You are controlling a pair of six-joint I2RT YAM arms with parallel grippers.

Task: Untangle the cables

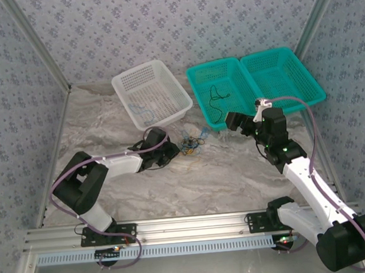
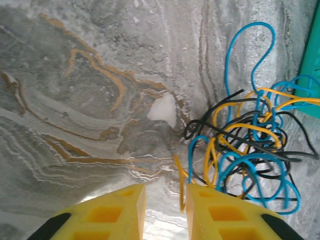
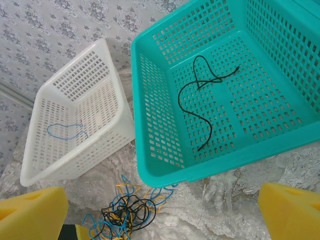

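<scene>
Cloth with a grey marble pattern covers the worktop (image 1: 223, 171). From above, the left arm (image 1: 109, 162) lies low across it. The left gripper (image 1: 175, 151) sits just beside the tangle of cables (image 1: 191, 143), which lies on the worktop in front of the gap between the white basket (image 1: 177, 81) and the near teal basket (image 1: 199, 96). In that view the gripper is a dark lump and its jaws cannot be read.

The left wrist camera shows them. The two yellow fingers (image 2: 115, 215) stand near each other with a narrow gap between. One loose yellow-tan cable end (image 2: 179, 180) hangs into that gap along one finger's inner face, and whether it touches the finger cannot be told. This view also separates the knot into blue, black and yellow-tan loops, with a teal corner cut off at the right edge.

The right wrist camera shows more plainly what looks faint from above. A single blue cable (image 3: 67, 131) lies on the floor of the white basket. A single black cable (image 3: 205, 100) curls across the floor of the teal one.

The right gripper (image 1: 241, 122) hovers near that basket's front corner, apart from the tangle. Its fingers are spread wide, sitting at the bottom corners of its own view, both cut off by the frame. A second teal basket (image 1: 282, 78) stands against the first on the far right.
</scene>
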